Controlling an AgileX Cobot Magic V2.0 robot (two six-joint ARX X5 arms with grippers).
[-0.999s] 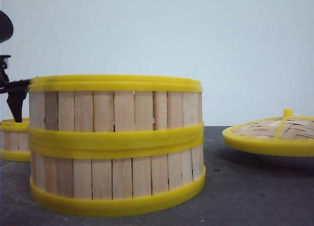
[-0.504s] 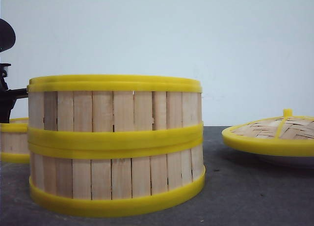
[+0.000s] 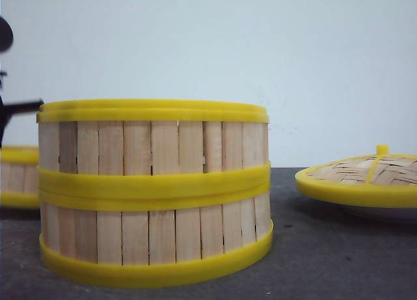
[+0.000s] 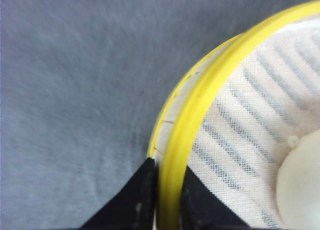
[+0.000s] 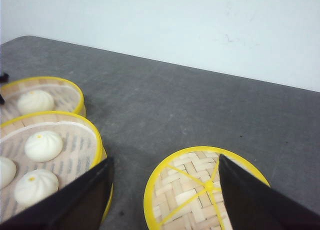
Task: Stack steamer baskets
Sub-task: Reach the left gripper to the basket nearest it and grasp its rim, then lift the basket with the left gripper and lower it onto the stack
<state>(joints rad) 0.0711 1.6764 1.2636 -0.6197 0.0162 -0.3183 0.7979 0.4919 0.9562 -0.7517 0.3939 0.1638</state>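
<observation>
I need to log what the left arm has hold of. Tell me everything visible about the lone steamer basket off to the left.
The lone steamer basket is round and shallow, with pale wooden slat walls, thick yellow rims and a striped cloth liner. It sits beside the two-basket stack, apart from it. At least one white bun lies inside. The left pincer straddles its rim, one finger inside and one outside.

I'm looking through the front camera from almost desk [image 3: 339,261] height, facing the far wall, with the stacked steamer baskets [image 3: 154,192] filling the near frame. My left wrist camera is pointing straight down, very close, its left claw [image 4: 167,200] straddling the rim of a third basket [image 4: 200,97]. My right wrist camera is sitting higher, tilting forward beyond the right claw [image 5: 165,190]. It is sharing the stack [image 5: 47,162] and the lid [image 5: 205,190] with the front view.
</observation>
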